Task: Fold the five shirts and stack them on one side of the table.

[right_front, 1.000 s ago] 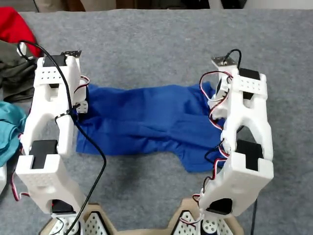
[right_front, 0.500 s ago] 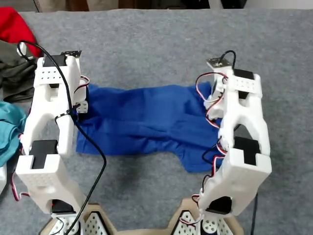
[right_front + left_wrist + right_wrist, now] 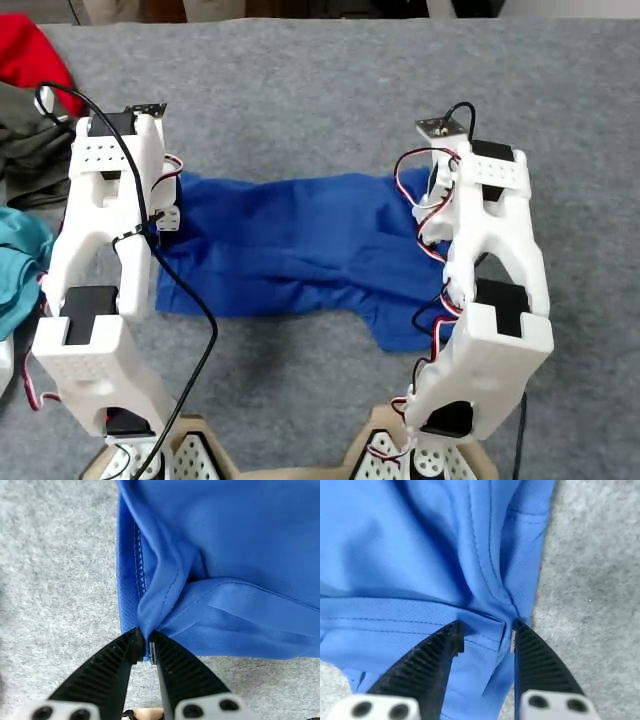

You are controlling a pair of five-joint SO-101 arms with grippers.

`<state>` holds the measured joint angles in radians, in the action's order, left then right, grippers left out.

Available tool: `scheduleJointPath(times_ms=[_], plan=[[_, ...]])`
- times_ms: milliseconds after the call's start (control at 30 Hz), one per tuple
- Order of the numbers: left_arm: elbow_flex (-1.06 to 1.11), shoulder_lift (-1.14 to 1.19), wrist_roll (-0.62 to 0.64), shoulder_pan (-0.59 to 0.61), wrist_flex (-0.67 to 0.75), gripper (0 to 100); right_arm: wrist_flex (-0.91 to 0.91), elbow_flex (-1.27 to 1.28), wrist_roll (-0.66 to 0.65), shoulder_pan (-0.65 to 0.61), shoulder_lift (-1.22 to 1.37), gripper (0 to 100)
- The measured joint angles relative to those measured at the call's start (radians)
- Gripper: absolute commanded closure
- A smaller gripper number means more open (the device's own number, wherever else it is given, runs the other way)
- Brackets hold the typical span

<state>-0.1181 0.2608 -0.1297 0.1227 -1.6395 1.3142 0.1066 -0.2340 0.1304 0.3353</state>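
A blue shirt [image 3: 300,245] lies spread across the grey felt table between the two arms. My left gripper [image 3: 143,647] is shut on a pinched fold at the shirt's left edge [image 3: 150,605]; in the high view that arm [image 3: 110,200] stands over that side. My right gripper [image 3: 485,635] is open, its fingers straddling a bunched seam of the blue shirt [image 3: 445,555] near its right edge, with cloth between them. In the high view the right arm [image 3: 480,230] covers the shirt's right end.
At the table's left edge lie a red shirt [image 3: 28,52], a dark olive shirt [image 3: 25,145] and a teal shirt [image 3: 18,265]. Bare grey felt [image 3: 320,100] stretches behind the blue shirt and to the right.
The right arm has shifted a little to the left over the shirt's right end. The left arm and the shirt have stayed put.
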Motion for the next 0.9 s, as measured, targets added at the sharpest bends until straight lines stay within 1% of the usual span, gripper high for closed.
scheduleJointPath(times_ms=[167, 300, 433, 900], plan=[[0.0, 0.0, 0.0, 0.0, 0.0, 98, 0.008, 0.0, 0.0, 0.0, 0.0, 83.6], [0.0, 0.0, 0.0, 0.0, 0.0, 98, 0.011, 0.0, 0.0, -0.037, -0.011, 86.4], [0.0, 0.0, 0.0, 0.0, 0.0, 98, 0.011, 0.028, 0.002, -0.058, -0.048, 86.5], [0.0, 0.0, 0.0, 0.0, 0.0, 98, 0.009, 0.041, 0.002, -0.06, -0.055, 86.6]])
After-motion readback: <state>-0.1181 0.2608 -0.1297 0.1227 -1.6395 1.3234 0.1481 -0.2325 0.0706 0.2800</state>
